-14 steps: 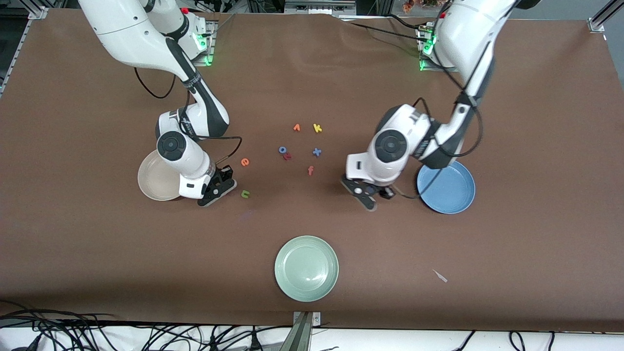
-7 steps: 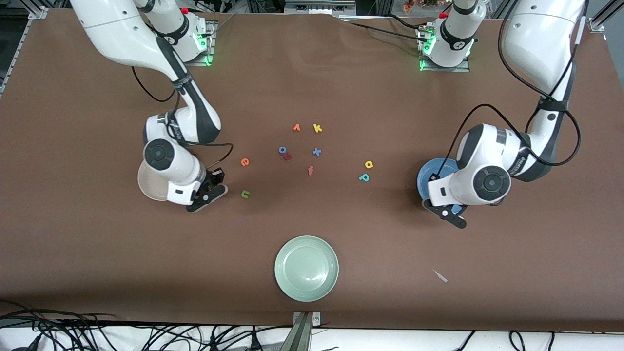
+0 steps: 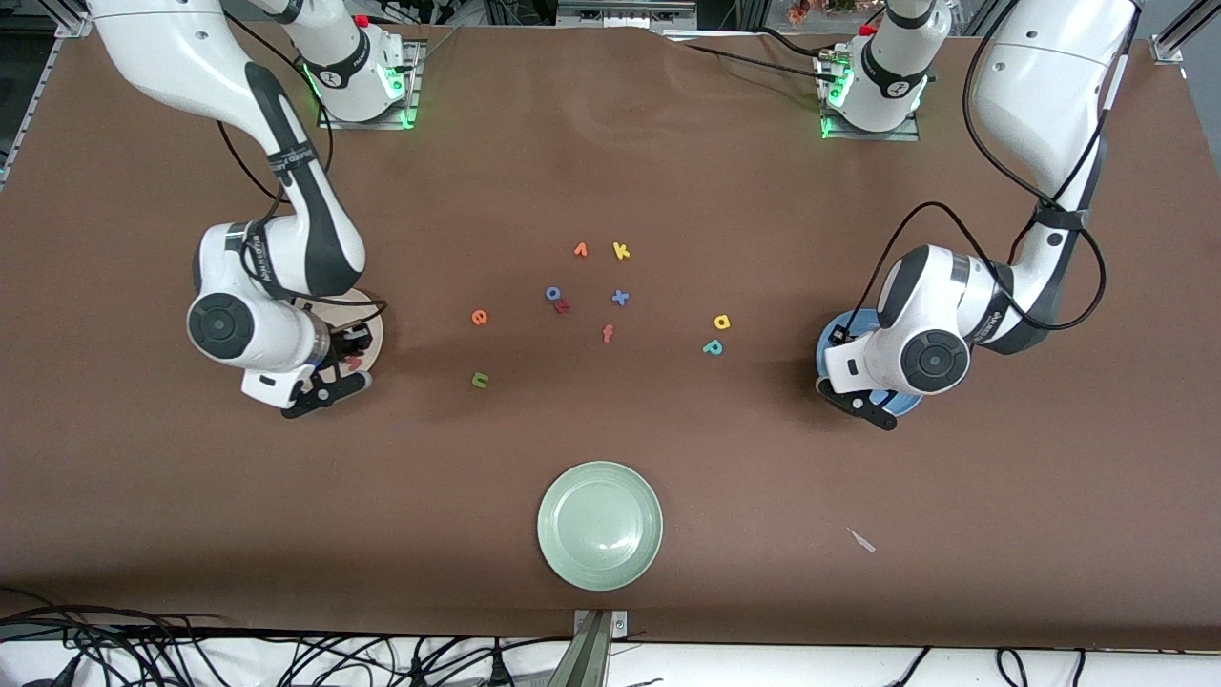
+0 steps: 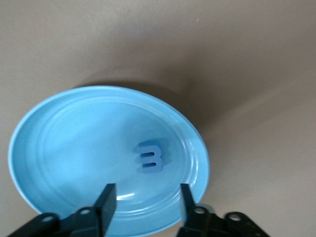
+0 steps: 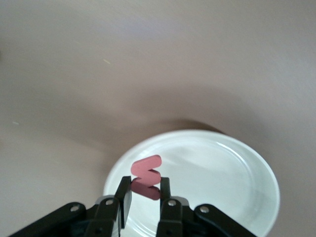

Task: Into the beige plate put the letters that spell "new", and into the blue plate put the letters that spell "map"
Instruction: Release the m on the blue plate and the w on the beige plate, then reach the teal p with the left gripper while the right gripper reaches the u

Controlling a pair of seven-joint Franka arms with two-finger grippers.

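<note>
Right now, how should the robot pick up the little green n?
The green n lies flat on the bare table, well apart from the orange e. A straight-down approach probably suits it best, the end effector's fingers pinching its two outer sides, since it is thin and nothing crowds it.

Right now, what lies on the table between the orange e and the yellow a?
In the front view, between the orange e and yellow a: blue o touching a small red letter, blue x, pinkish-red f.
</note>
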